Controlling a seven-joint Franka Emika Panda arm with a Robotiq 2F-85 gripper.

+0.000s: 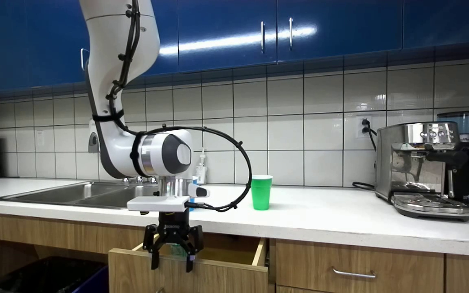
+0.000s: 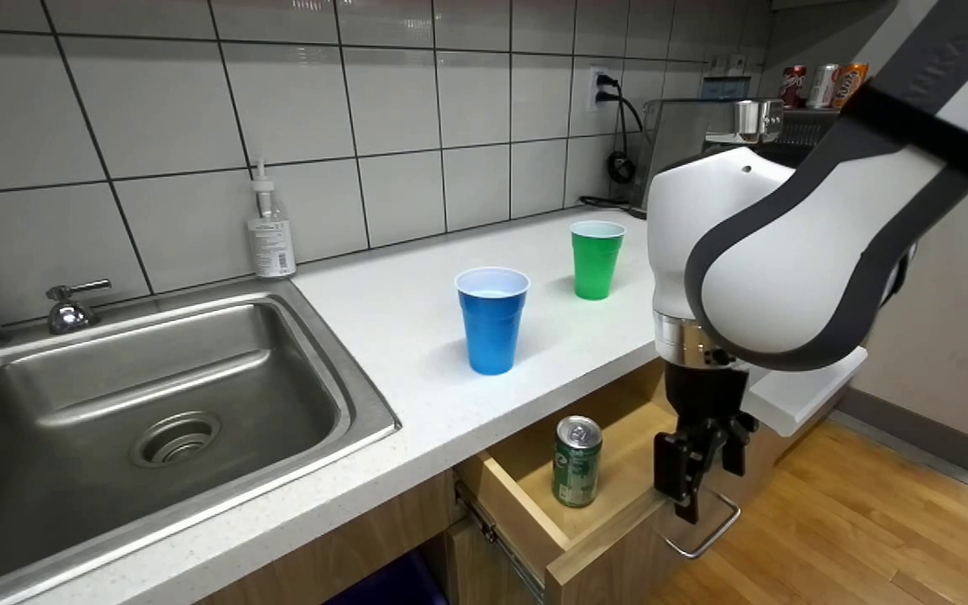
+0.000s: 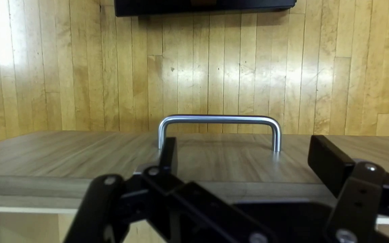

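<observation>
My gripper (image 1: 172,264) is open and empty, pointing down at the front of a pulled-out wooden drawer (image 1: 226,276). In the wrist view the fingers (image 3: 245,152) stand apart above the drawer's front panel (image 3: 214,158). The metal bar handle (image 3: 219,119) shows beyond the fingertips, and also in an exterior view (image 2: 707,538). I cannot tell whether a finger touches the panel. A green can (image 2: 576,470) stands upright inside the drawer; in an exterior view (image 1: 177,249) it is partly hidden behind the gripper. A blue cup (image 2: 492,323) and a green cup (image 2: 595,265) stand upright on the counter.
The white counter (image 1: 316,207) overhangs the drawer's back. A steel sink (image 2: 198,315) with a soap bottle (image 2: 271,235) is beside the cups. An espresso machine (image 1: 417,162) stands farther along. A lined bin (image 1: 51,272) sits under the counter. Blue cabinets (image 1: 226,32) hang above.
</observation>
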